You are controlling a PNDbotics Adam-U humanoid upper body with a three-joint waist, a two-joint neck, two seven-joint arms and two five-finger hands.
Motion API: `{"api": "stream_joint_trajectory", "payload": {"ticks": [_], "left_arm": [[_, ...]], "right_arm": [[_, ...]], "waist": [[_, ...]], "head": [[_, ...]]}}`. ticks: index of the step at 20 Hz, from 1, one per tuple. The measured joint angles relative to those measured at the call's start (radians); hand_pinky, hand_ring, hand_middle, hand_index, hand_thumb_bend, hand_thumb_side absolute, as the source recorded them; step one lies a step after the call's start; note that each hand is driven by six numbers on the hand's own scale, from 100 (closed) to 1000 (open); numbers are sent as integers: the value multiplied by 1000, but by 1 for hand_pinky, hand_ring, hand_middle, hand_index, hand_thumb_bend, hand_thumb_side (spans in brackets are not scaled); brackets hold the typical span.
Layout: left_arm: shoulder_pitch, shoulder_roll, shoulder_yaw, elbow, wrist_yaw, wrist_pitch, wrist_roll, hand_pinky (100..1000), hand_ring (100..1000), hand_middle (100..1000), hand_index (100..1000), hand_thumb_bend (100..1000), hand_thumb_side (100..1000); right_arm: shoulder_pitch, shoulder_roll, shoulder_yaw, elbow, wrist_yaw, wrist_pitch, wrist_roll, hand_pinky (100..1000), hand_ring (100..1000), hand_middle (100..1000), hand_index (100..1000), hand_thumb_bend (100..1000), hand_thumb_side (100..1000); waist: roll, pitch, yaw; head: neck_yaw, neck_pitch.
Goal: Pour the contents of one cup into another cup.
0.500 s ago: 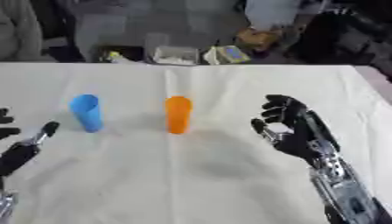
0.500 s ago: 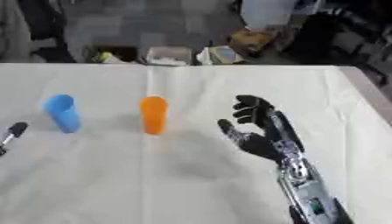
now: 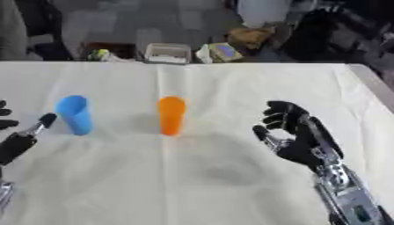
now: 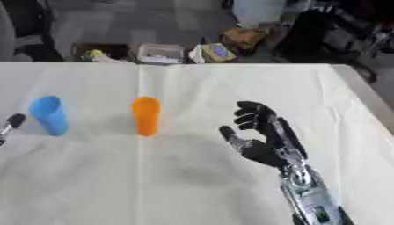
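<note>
- Cream cloth is covering the table (image 3: 231,189); clutter is sitting on the floor beyond the far edge: a clear bin (image 3: 167,53), a brown bag (image 3: 246,37), and other bits too indistinct to name.
- Both cups are standing upright on the cloth, apart from each other, left of centre: blue cup (image 3: 74,114) further left, orange cup (image 3: 171,115) nearer the middle.
- Neither cup is being touched. Contents can't be read from this angle, so there's no saying which one is full.
- Right hand (image 3: 296,136) is hovering over the cloth, right of the orange cup with a clear gap between them. Fingers are spread and slightly bent, thumb out toward the cup, nothing in the grasp.
- Left hand (image 3: 19,140) is sitting at the left edge, just beside the blue cup but apart from it. Only a couple of digits are showing, extended and holding nothing; the rest is out of view.
- Progress call: task is looking like it's at the start. No cup lifted, no tilt, no pour.
- Left to do: grasp one cup, carry it over the other, tip it, set it back.
- Orange cup is looking like the likely pick for the right hand, since the open palm is facing it.
</note>
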Motion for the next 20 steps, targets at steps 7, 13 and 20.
{"api": "stream_joint_trajectory", "payload": {"ticks": [7,13,20], "left_arm": [[-44,18,0,19,8,-25,-17,752,533,587,730,950,250],[-79,19,-10,40,7,-28,-45,755,535,593,744,961,269],[-110,17,-37,78,5,-23,-112,759,537,600,765,977,283]], "right_arm": [[-15,0,4,-2,0,-1,3,662,669,644,805,466,284],[-23,1,9,-6,1,-1,5,661,668,640,805,463,289],[-24,1,10,-6,1,-1,8,660,667,639,805,454,297]], "waist": [[-2,53,-42],[1,71,-54],[6,72,-58]], "head": [[32,-42],[63,-63],[100,-68]]}}
